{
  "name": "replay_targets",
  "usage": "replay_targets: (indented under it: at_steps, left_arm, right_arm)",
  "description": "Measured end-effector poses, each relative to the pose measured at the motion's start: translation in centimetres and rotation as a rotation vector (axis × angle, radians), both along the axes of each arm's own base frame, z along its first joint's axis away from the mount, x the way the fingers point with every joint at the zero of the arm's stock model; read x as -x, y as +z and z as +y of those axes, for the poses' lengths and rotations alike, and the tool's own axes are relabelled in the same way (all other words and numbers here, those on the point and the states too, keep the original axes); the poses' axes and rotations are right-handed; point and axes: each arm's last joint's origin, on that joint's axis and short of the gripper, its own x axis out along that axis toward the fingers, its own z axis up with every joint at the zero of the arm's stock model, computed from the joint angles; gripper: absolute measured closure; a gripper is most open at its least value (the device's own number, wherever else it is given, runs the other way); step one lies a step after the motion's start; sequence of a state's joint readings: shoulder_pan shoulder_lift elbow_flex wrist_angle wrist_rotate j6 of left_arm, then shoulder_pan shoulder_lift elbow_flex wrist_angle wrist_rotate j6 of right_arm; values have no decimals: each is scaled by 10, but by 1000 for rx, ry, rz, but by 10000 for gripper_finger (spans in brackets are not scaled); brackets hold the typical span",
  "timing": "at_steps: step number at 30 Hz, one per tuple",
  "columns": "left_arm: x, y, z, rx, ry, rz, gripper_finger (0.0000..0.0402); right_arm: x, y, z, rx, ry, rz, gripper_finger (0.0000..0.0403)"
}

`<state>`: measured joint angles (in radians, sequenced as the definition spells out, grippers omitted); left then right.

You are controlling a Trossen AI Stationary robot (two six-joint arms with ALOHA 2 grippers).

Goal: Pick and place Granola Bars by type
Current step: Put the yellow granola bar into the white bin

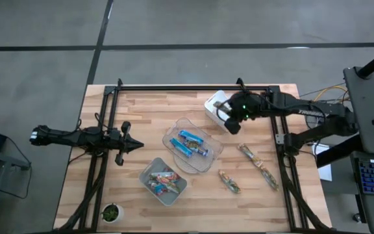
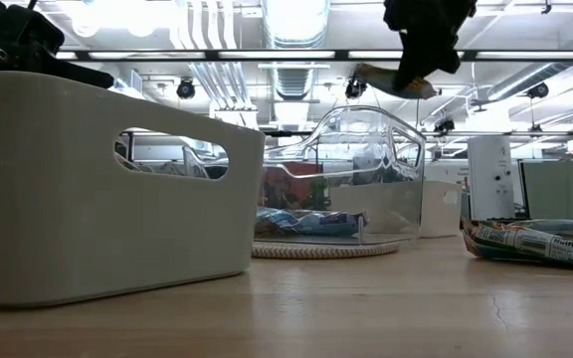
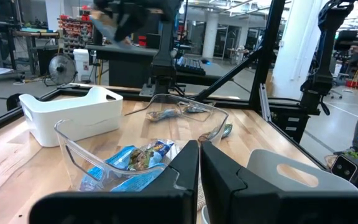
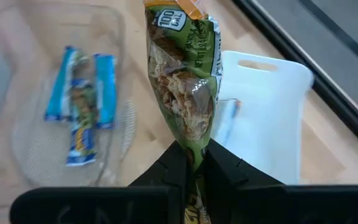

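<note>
The right end effector [image 4: 191, 163] is clamped on a green bar [image 4: 184, 93] above the white bin [image 4: 272, 112]. Gripped around its middle, it may still swing and miss

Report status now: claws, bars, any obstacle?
Right claw shut on greenish-brown bar, above white bin. Left claw shut, waiting. Nothing in the way.

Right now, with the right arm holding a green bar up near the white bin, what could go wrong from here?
1. The right end effector pinches the green granola bar around its middle; it could still swing or slip before release.
2. The white bin sits beside the clear bin of blue bars; a drifting drop might land there or on the table.
</note>
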<state>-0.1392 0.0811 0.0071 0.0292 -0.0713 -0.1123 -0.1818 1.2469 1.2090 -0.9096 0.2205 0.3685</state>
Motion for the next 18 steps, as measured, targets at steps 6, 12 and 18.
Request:
replay_targets:
  at_steps: [6,12,18]
  left_arm:
    - [0,0,0,0,0,0,401]
    - [0,0,0,0,0,0,401]
    - [0,0,0,0,0,0,401]
  right_arm:
    - [7,-1,-26,5,-105,7,376]
    - [10,-8,-52,-4,-168,47,376]
    - [5,-23,-73,-24,-192,108,376]
